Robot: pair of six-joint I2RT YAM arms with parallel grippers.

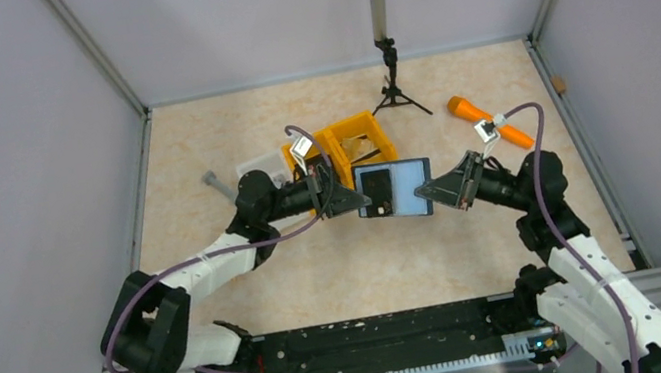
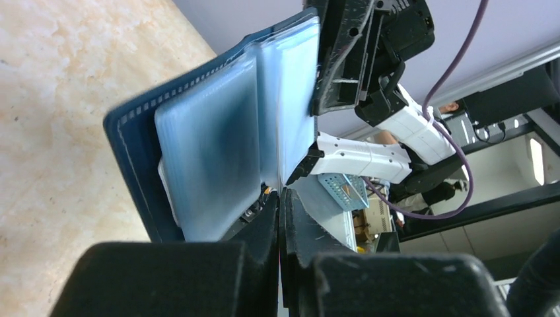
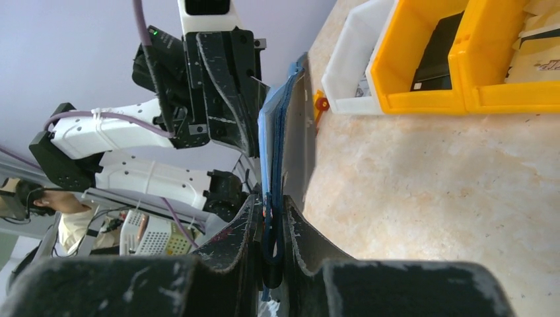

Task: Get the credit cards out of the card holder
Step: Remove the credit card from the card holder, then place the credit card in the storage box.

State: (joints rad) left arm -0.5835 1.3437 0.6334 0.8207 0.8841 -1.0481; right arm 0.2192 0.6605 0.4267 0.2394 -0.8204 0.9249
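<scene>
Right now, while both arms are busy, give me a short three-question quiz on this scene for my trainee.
1. True or false: the flat navy-blue folding card holder is folded shut.
2. Which grips the card holder? A) only the left gripper; B) only the right gripper; C) both.
3. Fill in: the plastic two-compartment bin on the table beyond the card holder is ____ in colour.

Key:
1. False. It is spread open, with its pale inner faces showing.
2. B. The left gripper is clamped on the black card.
3. Yellow.
</scene>
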